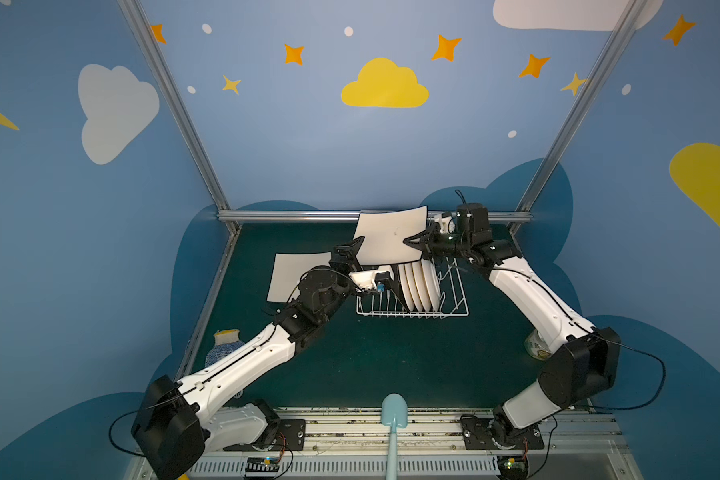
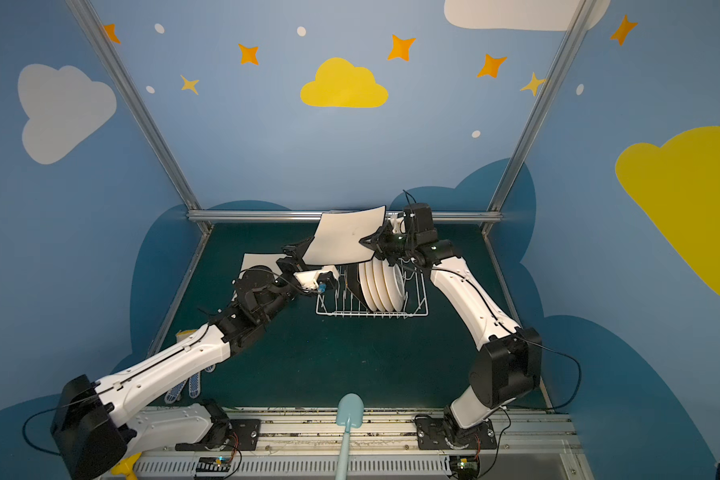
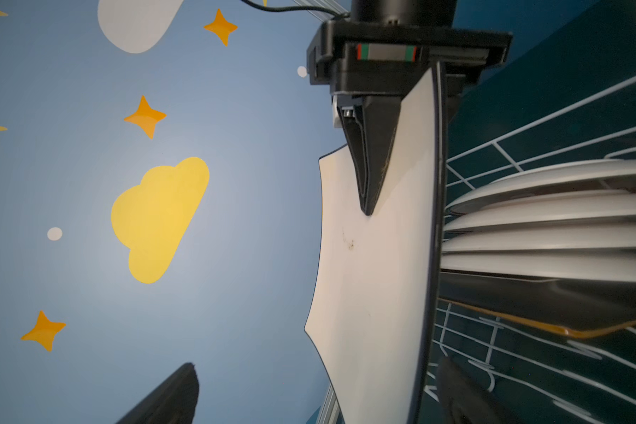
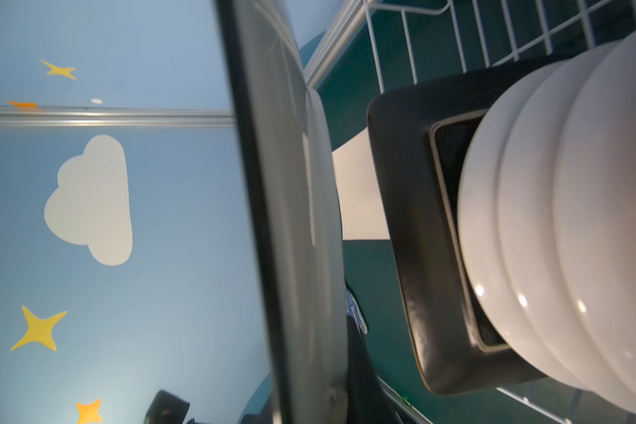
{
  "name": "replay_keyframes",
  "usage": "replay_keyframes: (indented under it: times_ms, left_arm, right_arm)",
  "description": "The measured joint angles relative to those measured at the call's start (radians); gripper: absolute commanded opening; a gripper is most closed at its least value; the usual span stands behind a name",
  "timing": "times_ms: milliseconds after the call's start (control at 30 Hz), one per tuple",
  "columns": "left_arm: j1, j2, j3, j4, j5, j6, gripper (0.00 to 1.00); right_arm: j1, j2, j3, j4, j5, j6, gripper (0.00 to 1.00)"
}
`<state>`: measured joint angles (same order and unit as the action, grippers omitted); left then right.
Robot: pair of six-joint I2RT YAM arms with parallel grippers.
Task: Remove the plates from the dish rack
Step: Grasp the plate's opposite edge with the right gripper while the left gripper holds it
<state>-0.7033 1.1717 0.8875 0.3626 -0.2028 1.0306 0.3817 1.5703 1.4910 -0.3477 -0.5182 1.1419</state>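
Dark green matting covers the desk [image 1: 371, 365] [image 2: 329, 365]. Near its middle, a little toward 1 o'clock, sits the white wire dish rack [image 1: 458, 299] [image 2: 420, 299].

Raised over the rack's 12 o'clock end is a cream square plate [image 1: 387, 241] [image 2: 341, 239] [image 3: 375, 293], its broad face tilted up toward the top camera. A second cream plate [image 1: 292, 274] [image 2: 258, 259] lies flat on the desk at 9 o'clock from the rack, partly hidden by the left arm.

Inside the rack a black plate [image 2: 353, 282] [image 4: 408, 220] stands on edge. Just at its 3 o'clock side four round white plates [image 1: 420, 286] [image 2: 383, 286] [image 4: 566, 220] stand in a close row.

The right gripper [image 1: 408, 241] [image 2: 362, 241] is clamped on the 3 o'clock edge of the cream square plate; the left wrist view shows one finger pressed flat on the plate's face. The left gripper [image 1: 350, 253] is at the plate's 8 o'clock corner with its fingers spread wide apart, the plate's edge between them and neither finger visibly touching it.

A knitted glove [image 1: 225, 345] lies at 8 o'clock on the desk. A light blue scoop [image 1: 393, 411] [image 2: 350, 409] pokes in at 6 o'clock.
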Motion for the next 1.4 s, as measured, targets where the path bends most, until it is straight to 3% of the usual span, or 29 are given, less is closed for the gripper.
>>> replay_keyframes:
  times_ms: [300, 433, 667, 967, 1400]
  left_arm:
    - [0.009, -0.114, -0.02, -0.064, -0.06, -0.187, 1.0]
    - [0.064, -0.146, 0.015, -0.16, -0.047, -0.375, 1.0]
    - [0.199, -0.127, 0.203, -0.333, 0.005, -0.792, 0.99]
    - [0.375, 0.012, 0.452, -0.583, 0.217, -1.32, 1.0]
    - [0.47, 0.214, 0.473, -0.599, 0.668, -1.712, 0.98]
  right_arm:
    - [-0.063, -0.029, -0.011, 0.036, 0.066, -0.024, 0.0]
    - [-0.075, -0.038, -0.028, 0.055, 0.063, -0.045, 0.0]
    - [-0.087, -0.049, -0.053, 0.066, 0.044, -0.092, 0.0]
    - [-0.098, -0.081, -0.097, 0.094, 0.005, -0.143, 0.0]
    - [-0.1, -0.082, -0.126, 0.169, -0.104, -0.155, 0.0]
